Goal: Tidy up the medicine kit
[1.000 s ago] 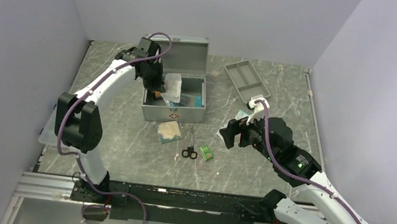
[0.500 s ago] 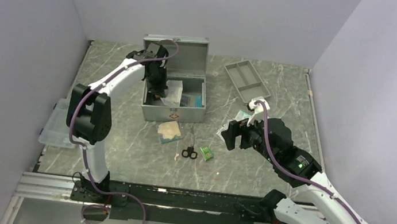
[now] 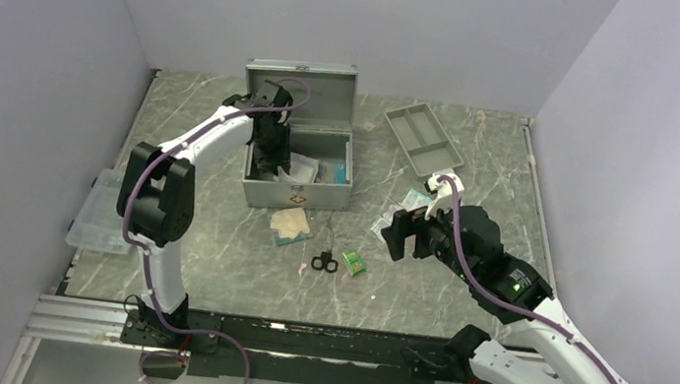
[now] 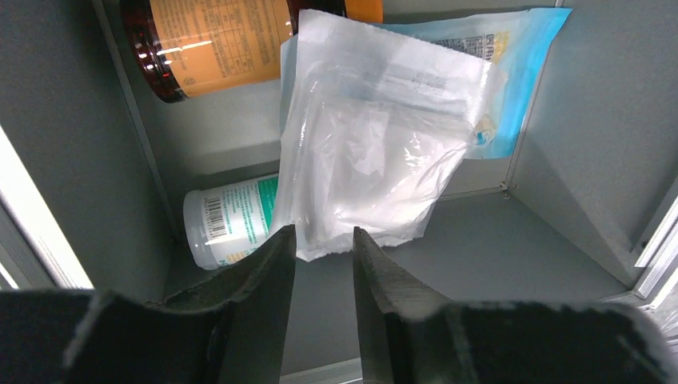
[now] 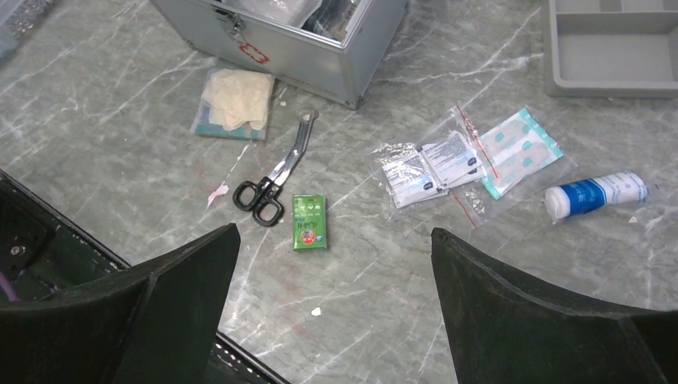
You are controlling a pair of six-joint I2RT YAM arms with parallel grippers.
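The left gripper (image 4: 322, 240) is being held inside the medicine kit (image 3: 296, 192), its jaws parted by a narrow gap. The lower edge of a clear plastic pouch (image 4: 376, 136) is being shown right at the fingertips; whether it is being touched cannot be told. Behind the pouch, a blue-edged packet (image 4: 516, 72) is being largely covered. An amber bottle (image 4: 212, 40) is being cut off by the top of the left wrist view, and a white bottle with a green label (image 4: 232, 228) is being half hidden under the pouch. The kit is being seen slightly left of centre on the worktop (image 3: 207, 264), lid upright.

The right gripper (image 5: 334, 238) is being held above the worktop with jaws spread wide and nothing between them. Below it, a small green box (image 5: 309, 222) and scissors (image 5: 272, 182) are being shown just beside each other. A bagged pale cloth (image 5: 233, 100) is lying near the kit's front. Zip bags of plasters (image 5: 472, 156) and a blue-and-white roll (image 5: 596, 194) are lying further right. The grey divided tray (image 5: 612, 48) is being cropped at the frame edge.
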